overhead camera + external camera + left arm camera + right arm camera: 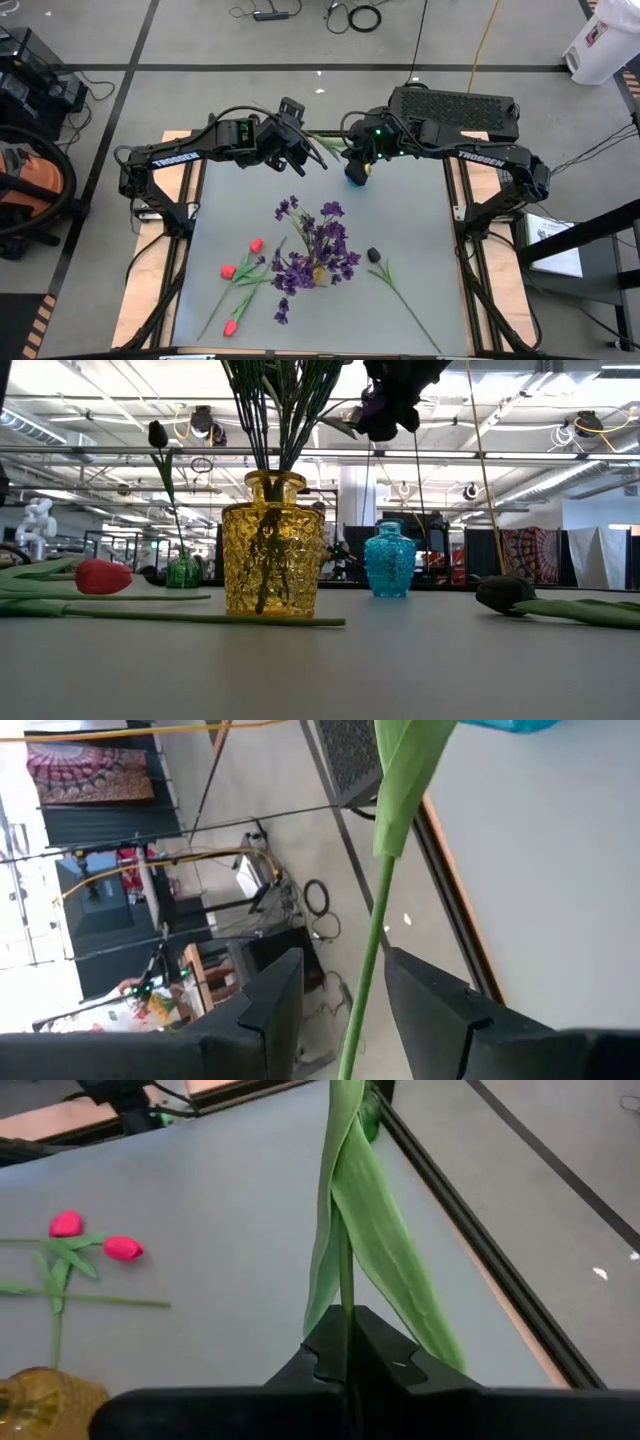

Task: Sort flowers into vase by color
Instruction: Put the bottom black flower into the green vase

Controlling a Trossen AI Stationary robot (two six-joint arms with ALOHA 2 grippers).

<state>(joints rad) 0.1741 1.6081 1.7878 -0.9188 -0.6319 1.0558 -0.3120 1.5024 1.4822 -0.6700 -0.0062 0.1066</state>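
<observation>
Yellow vase [271,546] nearest low camera, purple sprays [318,250] in it. My right gripper [347,1342] clamped tight on green stem [346,1270] above table's far edge. My left gripper [345,1010] spread, same stem between fingers. Red tulips [240,272], black bloom [373,255] lying on table [420,220].

**Bench layout around the spray vase**

Spray vase [318,268] stands mid-bench. Three tulips [240,272] lie left of it. One dark bloom [374,255] lies right. A second vase [356,175] stands behind it, under the right gripper [360,160].
</observation>
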